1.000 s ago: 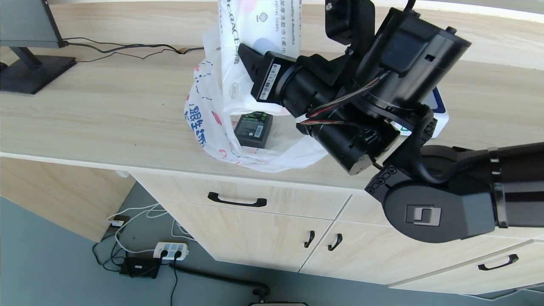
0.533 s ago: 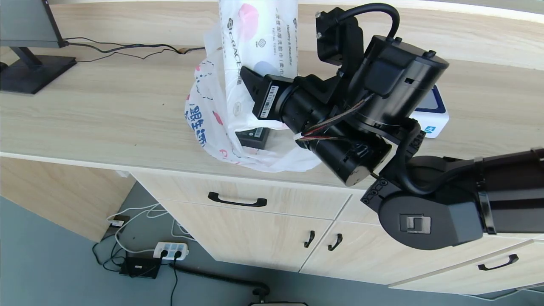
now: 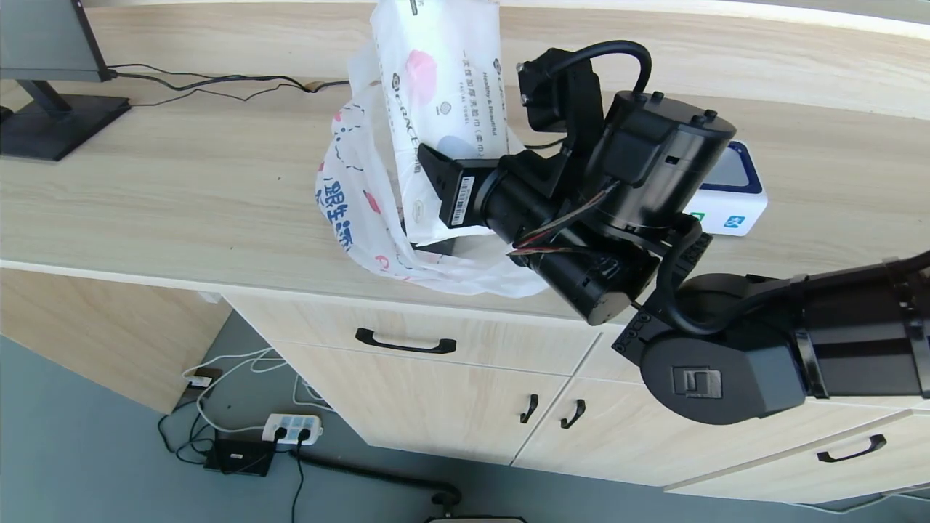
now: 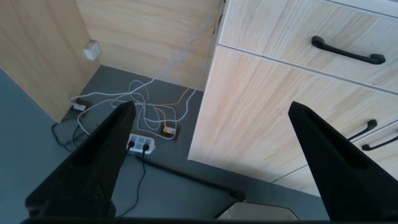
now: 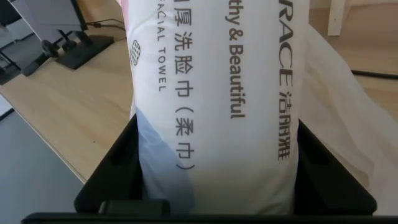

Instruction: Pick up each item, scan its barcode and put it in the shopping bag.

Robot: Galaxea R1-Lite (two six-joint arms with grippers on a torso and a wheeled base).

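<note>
**One towel pack held at the mouth of the bag**

On the wooden counter (image 3: 182, 181) there is one white shopping bag (image 3: 349, 211), lying open near the front edge. One soft white pack of facial towels (image 3: 443, 80) stands nearly upright in its mouth. The lower end is inside the opening and the upper end rises toward the far side.

The right gripper (image 5: 219, 124) pinches this pack from both sides, one dark finger on each flank. One dark box (image 3: 434, 248) lies in the bag under the pack and is mostly hidden. To the right, on the counter behind the arm, is one white and blue device (image 3: 734, 200). At the far left is one black monitor foot (image 3: 51, 120).

The left gripper (image 4: 210, 106) hangs low in front of the cabinet, above the floor. Its two fingers are spread wide with nothing between them.

The cabinet front carries four black handles (image 3: 405, 341). One white power strip (image 3: 292, 427) lies on the floor.

The pack bears dark Latin lettering, Chinese characters and a pink blotch. The bag carries blue characters and red marks. A white barcode sticker (image 3: 461, 200) sits on the right gripper's body.
</note>
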